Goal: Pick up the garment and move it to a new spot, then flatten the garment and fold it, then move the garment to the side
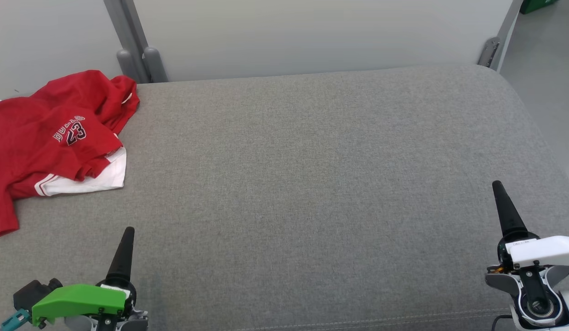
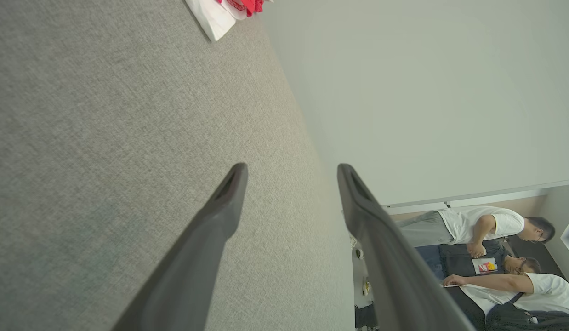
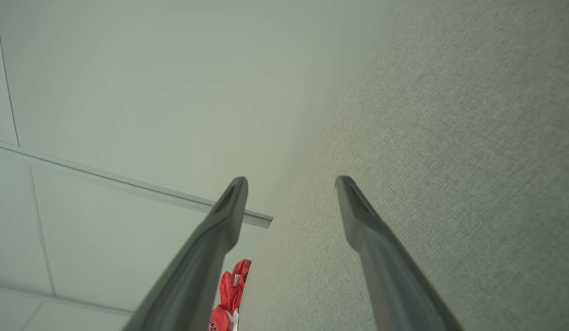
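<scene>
Upper left of the head view: we find the red garment (image 1: 50,138) crumpled at the far edge of the grey cushion (image 1: 312,184), white lining showing, one part running past the frame's left edge. Our left gripper (image 2: 291,171) and right gripper (image 3: 290,181) sit at the lower corners, both spread wide and holding nothing, well apart from the cloth. We judge this a ready pose before pickup. Grey posts (image 1: 142,59) stand just behind the garment and could crowd a reach. Three people (image 2: 486,230) show at lower right of the left wrist view, beyond the cushion.
</scene>
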`<state>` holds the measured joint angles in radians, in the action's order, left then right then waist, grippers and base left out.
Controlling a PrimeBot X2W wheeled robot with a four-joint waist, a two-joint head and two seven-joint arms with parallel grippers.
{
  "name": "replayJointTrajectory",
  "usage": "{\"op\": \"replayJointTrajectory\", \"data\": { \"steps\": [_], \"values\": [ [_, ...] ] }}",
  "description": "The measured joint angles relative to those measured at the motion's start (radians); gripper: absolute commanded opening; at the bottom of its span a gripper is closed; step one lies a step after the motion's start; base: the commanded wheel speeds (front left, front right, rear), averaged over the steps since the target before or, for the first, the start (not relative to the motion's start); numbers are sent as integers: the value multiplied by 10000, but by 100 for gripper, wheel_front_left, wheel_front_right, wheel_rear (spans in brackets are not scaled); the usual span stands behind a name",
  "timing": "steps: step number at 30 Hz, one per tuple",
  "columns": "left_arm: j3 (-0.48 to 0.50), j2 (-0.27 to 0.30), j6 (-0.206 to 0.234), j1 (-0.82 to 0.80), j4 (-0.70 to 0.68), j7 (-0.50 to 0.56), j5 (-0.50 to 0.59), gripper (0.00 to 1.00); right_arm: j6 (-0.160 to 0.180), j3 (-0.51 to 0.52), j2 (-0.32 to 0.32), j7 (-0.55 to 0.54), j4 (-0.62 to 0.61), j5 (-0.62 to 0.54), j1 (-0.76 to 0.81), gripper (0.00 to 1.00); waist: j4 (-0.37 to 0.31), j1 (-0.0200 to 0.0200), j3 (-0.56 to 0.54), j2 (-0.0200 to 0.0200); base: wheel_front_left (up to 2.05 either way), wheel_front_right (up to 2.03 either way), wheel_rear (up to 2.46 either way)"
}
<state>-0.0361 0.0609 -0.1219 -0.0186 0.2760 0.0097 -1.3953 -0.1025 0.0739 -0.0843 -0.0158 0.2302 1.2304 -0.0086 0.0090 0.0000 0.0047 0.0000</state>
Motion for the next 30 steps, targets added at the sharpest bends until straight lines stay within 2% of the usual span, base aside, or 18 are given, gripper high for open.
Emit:
{"op": "replayJointTrajectory", "data": {
  "steps": [14,30],
  "values": [
    [-313,176,10,37,-102,-476,2263,100,616,-702,-222,533,-407,-2871,205,100,30,0,2,0,0,0,0],
    [-491,176,132,214,-408,-1089,4734,100,1047,-1233,-439,1118,-614,-5496,383,100,86,0,-34,0,0,0,0]
  ]
}}
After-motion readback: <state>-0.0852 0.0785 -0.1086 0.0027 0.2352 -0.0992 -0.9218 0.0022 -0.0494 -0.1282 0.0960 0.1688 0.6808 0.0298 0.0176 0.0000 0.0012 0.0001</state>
